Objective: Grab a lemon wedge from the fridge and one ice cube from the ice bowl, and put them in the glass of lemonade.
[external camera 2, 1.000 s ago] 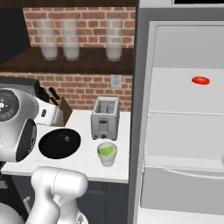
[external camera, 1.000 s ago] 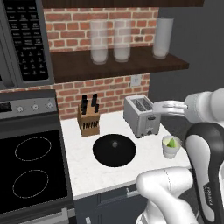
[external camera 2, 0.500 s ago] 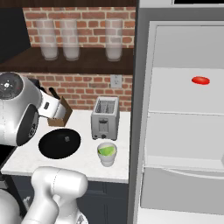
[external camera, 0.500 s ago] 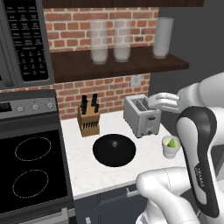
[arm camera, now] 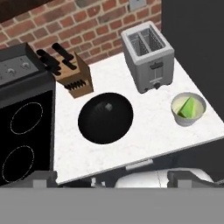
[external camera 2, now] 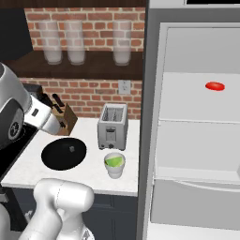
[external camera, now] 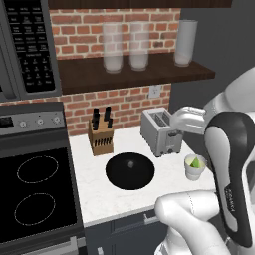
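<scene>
Sitting in glass of lemonade (arm camera: 188, 109): lemon wedge (arm camera: 189, 107); ice bowl (arm camera: 105, 117) holds cube; claw (arm camera: 113, 178) spread

— What can't you make out?
— In my hand view the stove top (arm camera: 22, 140) is cut off at nine o'clock. The speck in the ice bowl (arm camera: 105, 117) is small, but I can tell it's a cube.
— And the fridge?
— The fridge (external camera 2: 197, 140) runs off at three o'clock; my arm hides part of the knife block (external camera 2: 68, 119).
</scene>
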